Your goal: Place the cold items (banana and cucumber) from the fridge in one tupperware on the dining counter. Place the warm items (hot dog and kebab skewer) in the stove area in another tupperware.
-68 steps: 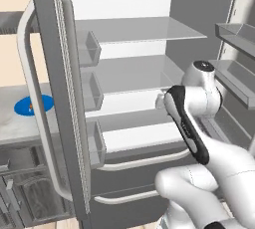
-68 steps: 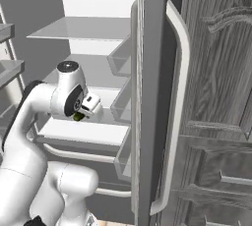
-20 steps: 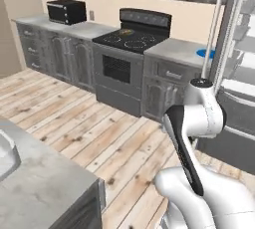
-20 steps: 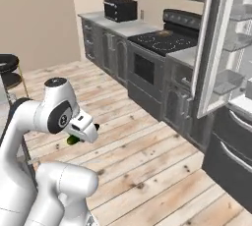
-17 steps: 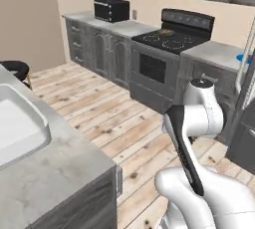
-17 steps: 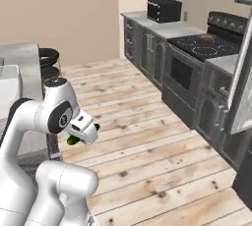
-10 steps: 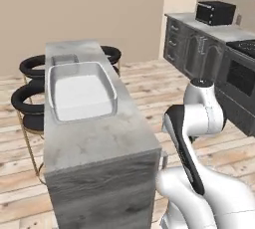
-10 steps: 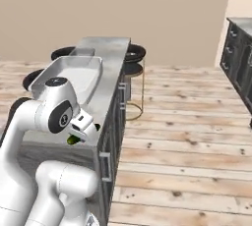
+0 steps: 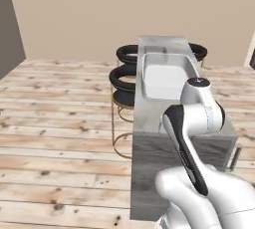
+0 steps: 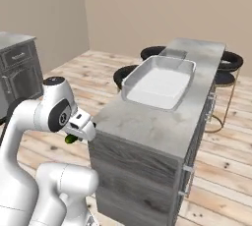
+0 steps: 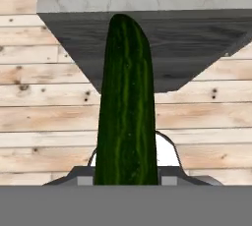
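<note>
So the hand is clamped around a cucumber. In the hand view it sticks straight out from between the fingers, lengthwise along the hand, reaching toward the end face of the dining worktop. It's dark green with lighter green streaks running down its length, a bumpy skin and a rounded tip. From the right base view only a little green stub of it peeks out under the hand, which sits just off the near corner of the worktop, higher than the top surface.

Ahead of the hand and up on the worktop there's a pale, shallow tupperware, well apart from the cucumber. Black bar stools stand along the side of the worktop, past the hand. Plank floor underneath it all.
</note>
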You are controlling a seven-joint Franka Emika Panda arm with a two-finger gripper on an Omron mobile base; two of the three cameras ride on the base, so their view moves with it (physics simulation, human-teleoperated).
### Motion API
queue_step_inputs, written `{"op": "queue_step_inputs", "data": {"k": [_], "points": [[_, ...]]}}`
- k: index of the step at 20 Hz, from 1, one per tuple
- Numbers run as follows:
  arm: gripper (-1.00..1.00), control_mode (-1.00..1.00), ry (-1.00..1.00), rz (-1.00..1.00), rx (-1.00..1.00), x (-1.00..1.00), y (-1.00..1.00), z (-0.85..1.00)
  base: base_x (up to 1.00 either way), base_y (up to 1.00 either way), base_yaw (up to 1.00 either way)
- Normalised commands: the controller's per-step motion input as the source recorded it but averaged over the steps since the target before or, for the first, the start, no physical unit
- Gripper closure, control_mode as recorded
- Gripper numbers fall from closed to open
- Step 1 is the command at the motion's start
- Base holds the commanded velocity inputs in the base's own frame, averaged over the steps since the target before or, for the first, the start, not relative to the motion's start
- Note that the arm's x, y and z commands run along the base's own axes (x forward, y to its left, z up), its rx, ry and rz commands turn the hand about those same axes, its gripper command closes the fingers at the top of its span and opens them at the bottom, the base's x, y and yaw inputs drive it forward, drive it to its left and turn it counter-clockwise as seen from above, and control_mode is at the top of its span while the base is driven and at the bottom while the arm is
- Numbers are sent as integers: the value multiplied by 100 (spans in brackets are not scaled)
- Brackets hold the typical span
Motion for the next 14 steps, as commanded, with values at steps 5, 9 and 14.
{"op": "queue_step_inputs", "data": {"k": [5,9,14], "points": [[100,100,0,0,0,0,0,0,57,100,-2],[100,100,0,0,0,0,0,0,58,100,-12],[100,100,0,0,0,0,0,0,69,100,-19]]}}
